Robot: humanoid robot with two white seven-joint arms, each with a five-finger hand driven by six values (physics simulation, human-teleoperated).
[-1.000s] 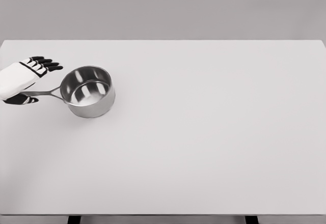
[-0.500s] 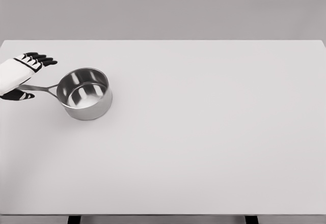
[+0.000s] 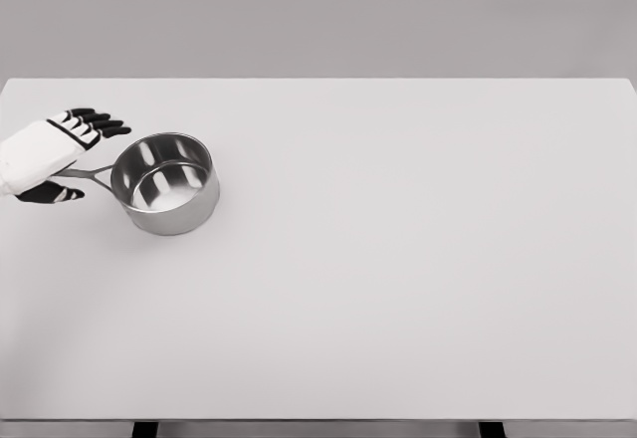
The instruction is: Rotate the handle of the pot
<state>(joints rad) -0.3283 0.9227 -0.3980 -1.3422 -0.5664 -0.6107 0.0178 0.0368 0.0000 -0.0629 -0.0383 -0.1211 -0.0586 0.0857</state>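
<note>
A shiny steel pot [image 3: 165,184] stands upright on the white table [image 3: 398,259] near its left edge. Its thin handle [image 3: 93,172] points left, slightly toward the back. My left hand [image 3: 90,158] comes in from the left edge and straddles the handle. The black fingers [image 3: 100,121] are stretched out behind the handle and the thumb [image 3: 52,194] lies in front of it. The hand is open and not closed on the handle. The handle's outer end is hidden under the palm. My right hand is out of view.
The table's left edge runs just beside my left hand. A plain grey wall stands behind the table's far edge.
The pot has slid slightly left and its handle has swung a little toward the back. My left hand drew back left, then came right again over the handle.
</note>
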